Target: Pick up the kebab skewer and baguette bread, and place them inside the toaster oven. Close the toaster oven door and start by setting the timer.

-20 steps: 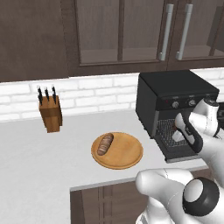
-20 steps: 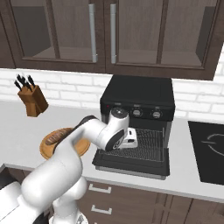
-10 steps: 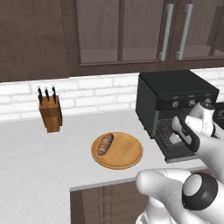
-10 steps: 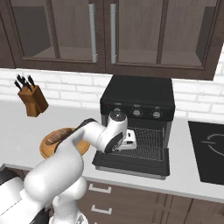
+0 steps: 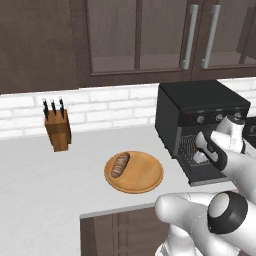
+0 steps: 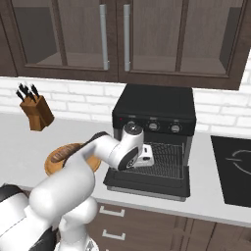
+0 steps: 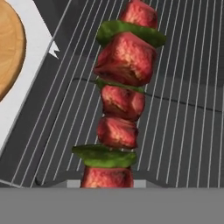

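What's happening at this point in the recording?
The robot arm has its gripper at the open toaster oven, holding the kebab skewer just over the wire rack; whether it already rests on the rack cannot be told. The toaster oven door is folded down. The baguette bread still lies on the wooden plate on the counter, waiting its turn.

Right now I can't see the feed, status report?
Gripper at open toaster oven, kebab skewer over wire rack. Baguette bread on wooden plate. Nothing blocking.
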You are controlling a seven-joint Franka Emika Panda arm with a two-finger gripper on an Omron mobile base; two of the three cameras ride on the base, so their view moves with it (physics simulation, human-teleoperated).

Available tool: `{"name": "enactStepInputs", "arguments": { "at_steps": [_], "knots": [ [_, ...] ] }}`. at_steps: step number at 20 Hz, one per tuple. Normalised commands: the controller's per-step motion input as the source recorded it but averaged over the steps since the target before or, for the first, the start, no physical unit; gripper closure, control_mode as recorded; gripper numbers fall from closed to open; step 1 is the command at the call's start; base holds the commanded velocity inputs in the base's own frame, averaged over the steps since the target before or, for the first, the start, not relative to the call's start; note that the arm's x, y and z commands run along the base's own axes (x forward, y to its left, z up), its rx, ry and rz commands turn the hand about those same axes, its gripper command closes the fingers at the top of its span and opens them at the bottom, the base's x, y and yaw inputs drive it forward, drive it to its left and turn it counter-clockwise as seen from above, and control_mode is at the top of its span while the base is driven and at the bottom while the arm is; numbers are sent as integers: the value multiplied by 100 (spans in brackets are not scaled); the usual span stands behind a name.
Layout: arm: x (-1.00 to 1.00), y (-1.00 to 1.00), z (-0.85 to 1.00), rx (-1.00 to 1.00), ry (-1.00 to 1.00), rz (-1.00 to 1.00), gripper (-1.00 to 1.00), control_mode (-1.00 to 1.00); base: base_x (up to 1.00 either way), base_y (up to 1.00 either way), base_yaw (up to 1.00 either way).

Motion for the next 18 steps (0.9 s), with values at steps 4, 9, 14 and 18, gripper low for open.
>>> {"name": "enactStepInputs", "arguments": {
  "at_steps": [4, 9, 14, 18],
  "knots": [
    [0, 0, 19, 0, -6, 0, -100, -100, 0, 0, 0],
    [-25, 0, 62, 0, -8, 0, -100, -100, 0, 0, 0],
    [-84, 26, 70, 0, -8, -3, -100, -100, 0, 0, 0],
    [-93, 90, 10, -2, -1, -22, -100, -100, 0, 0, 0]
  ]
}}
